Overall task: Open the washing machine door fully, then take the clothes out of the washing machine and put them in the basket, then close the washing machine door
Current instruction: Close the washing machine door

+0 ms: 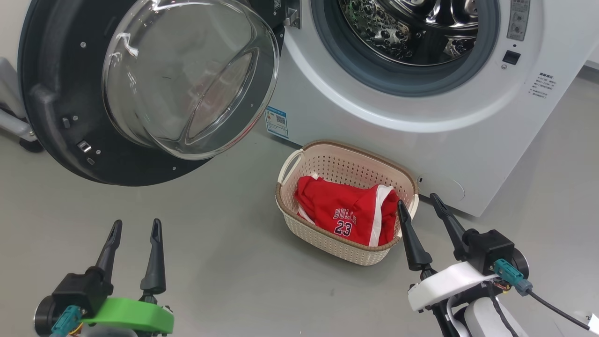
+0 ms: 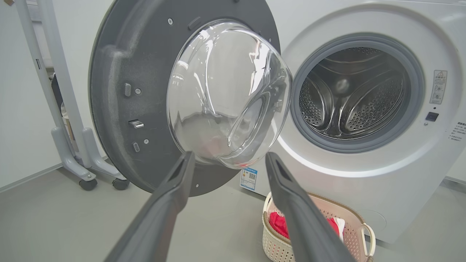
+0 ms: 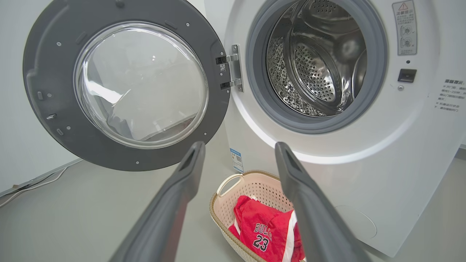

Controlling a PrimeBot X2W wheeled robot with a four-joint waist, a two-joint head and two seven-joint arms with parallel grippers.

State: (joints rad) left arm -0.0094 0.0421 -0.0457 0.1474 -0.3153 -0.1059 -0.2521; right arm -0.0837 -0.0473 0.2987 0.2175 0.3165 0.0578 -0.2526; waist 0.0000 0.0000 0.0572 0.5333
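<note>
On the grey floor, just in front of the washing machine, sits the basket. The clothes lie inside it: a red jersey with white stripes and "BULLS 23" printed on it. The washing machine door hangs wide open on the left, and its clear glass bowl sticks out toward the robot. The shiny steel drum with its little holes shows through the round opening. A small blue label is stuck low on the washer's front, near the basket. The left gripper hovers over the floor below the door, fingers apart, holding nothing. The right gripper hovers just beside the basket's right end, fingers apart too, and it holds nothing.
</note>
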